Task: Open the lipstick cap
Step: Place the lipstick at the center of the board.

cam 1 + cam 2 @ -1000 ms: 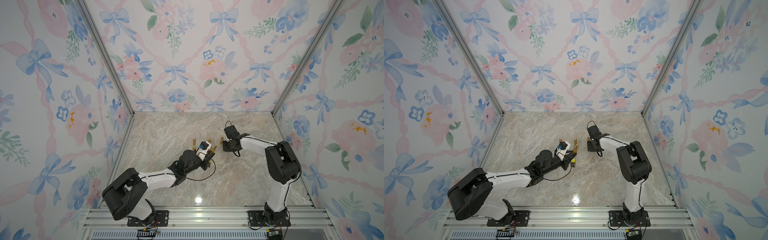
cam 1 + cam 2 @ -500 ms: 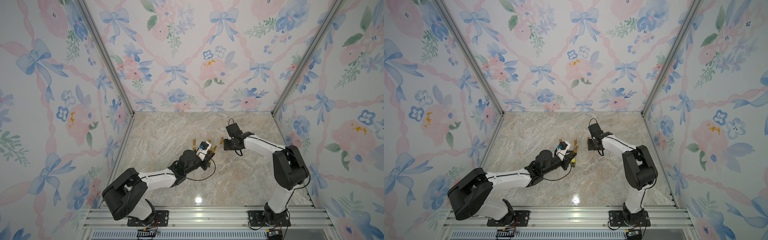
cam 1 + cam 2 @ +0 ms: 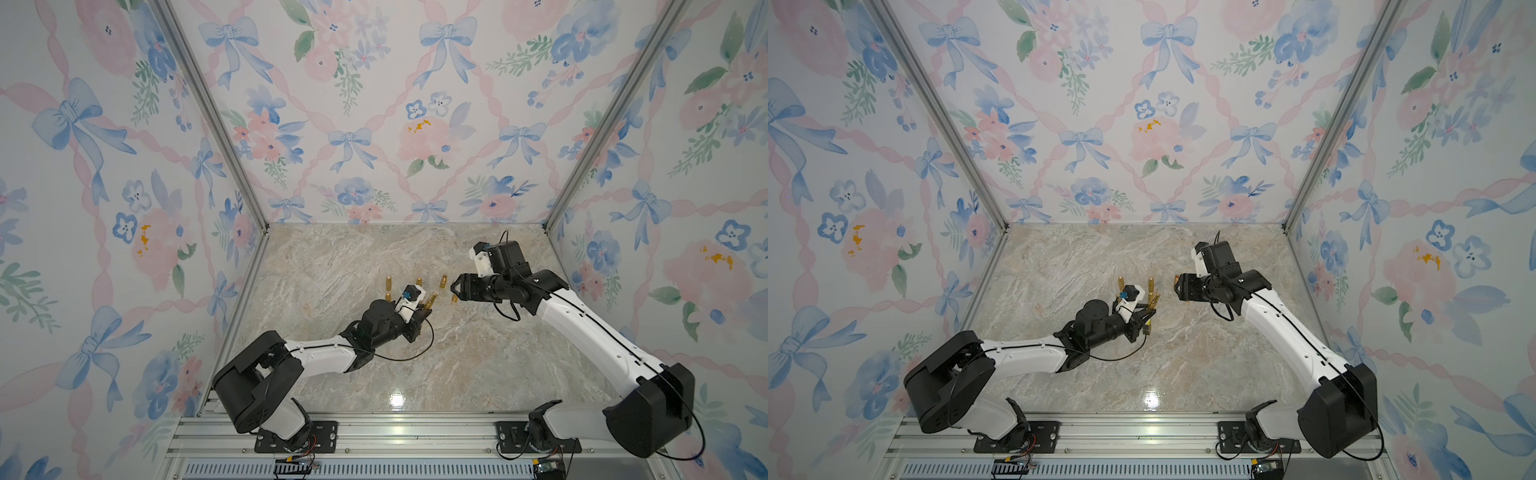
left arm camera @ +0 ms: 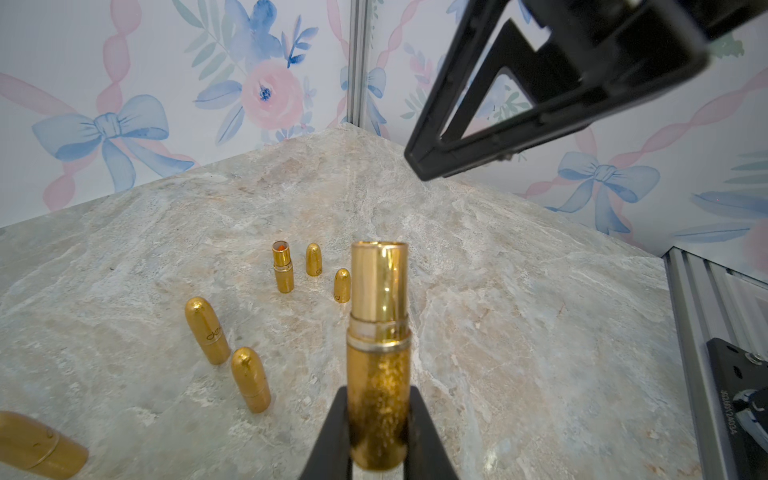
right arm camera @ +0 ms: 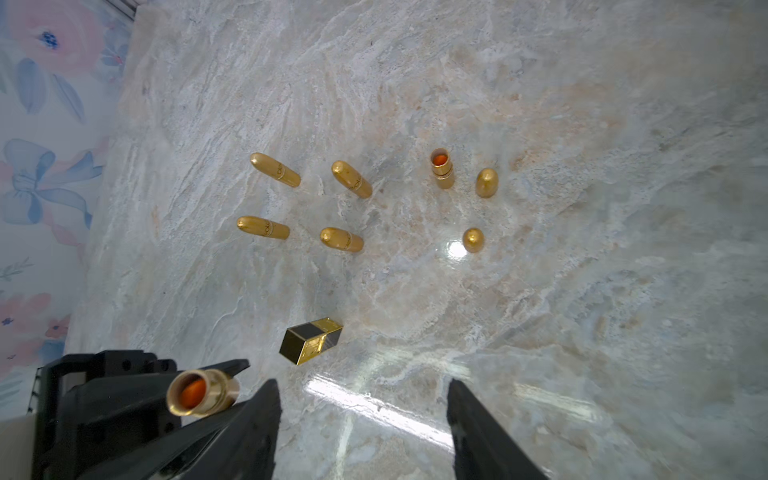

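Gold lipstick [image 3: 431,297], its cap off, sits clamped in the left gripper [image 3: 424,306] in both top views, with the right gripper [image 3: 453,289] just beside it. The left wrist camera shows black fingers [image 4: 332,419] pinching the lipstick's glittered base. Only the right wrist camera reveals the orange pigment inside, the right gripper's jaws spread and empty, and loose caps [image 5: 487,183] standing on the marble beyond the lipstick.

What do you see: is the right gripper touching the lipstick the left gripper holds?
Apart. In the left wrist view, bare marble and wall show between the right gripper and the lipstick's open end.
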